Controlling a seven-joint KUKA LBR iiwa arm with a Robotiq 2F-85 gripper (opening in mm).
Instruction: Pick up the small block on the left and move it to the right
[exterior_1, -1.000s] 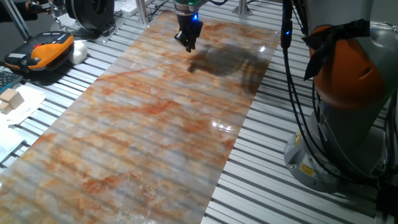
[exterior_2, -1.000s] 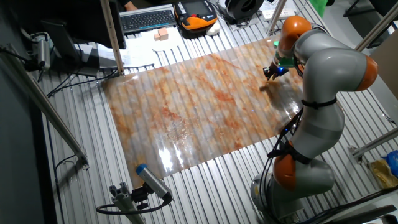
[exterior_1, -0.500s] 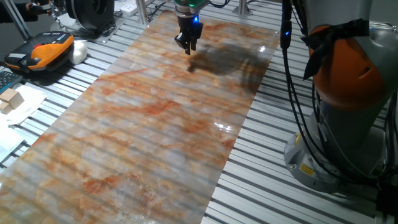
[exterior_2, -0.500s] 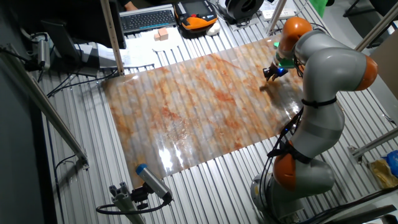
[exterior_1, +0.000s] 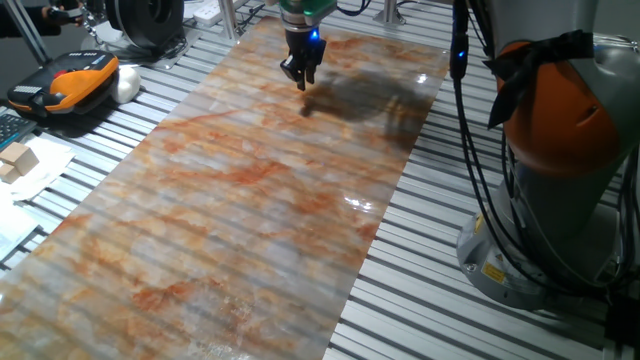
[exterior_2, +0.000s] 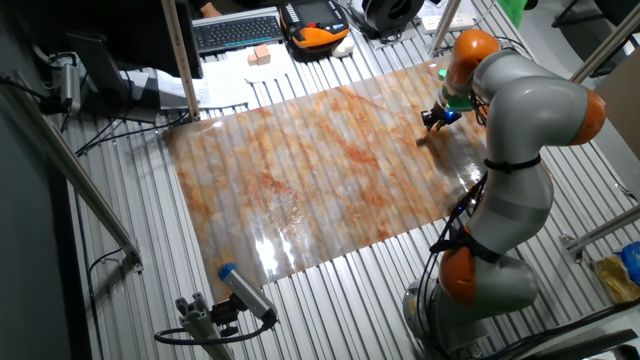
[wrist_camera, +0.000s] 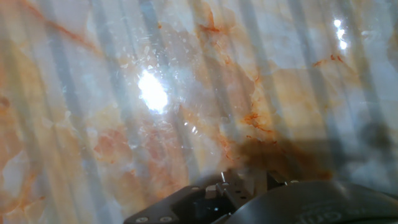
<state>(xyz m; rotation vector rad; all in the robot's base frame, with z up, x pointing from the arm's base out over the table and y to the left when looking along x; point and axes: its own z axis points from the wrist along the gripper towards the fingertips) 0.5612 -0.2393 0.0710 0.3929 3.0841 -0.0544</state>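
Note:
My gripper (exterior_1: 300, 80) hangs just above the far end of the marbled orange-grey sheet (exterior_1: 240, 200), fingers pointing down and close together. It also shows in the other fixed view (exterior_2: 432, 120) near the sheet's right edge. I cannot make out the small block between the fingertips; it is too small to tell. A tiny tan spot (exterior_1: 305, 108) sits on the sheet just in front of the gripper, at the edge of its shadow; it may be the block. The hand view shows only the blurred sheet (wrist_camera: 155, 93) and the hand's dark body, no block.
The robot's base (exterior_1: 560, 200) and cables (exterior_1: 470, 120) stand right of the sheet. An orange-black device (exterior_1: 70, 85) and larger pale wooden blocks on white paper (exterior_1: 15, 160) lie to the left. A keyboard (exterior_2: 238, 32) lies behind the sheet.
The gripper has stayed at about the same place over the far end of the sheet. Nothing else has moved either.

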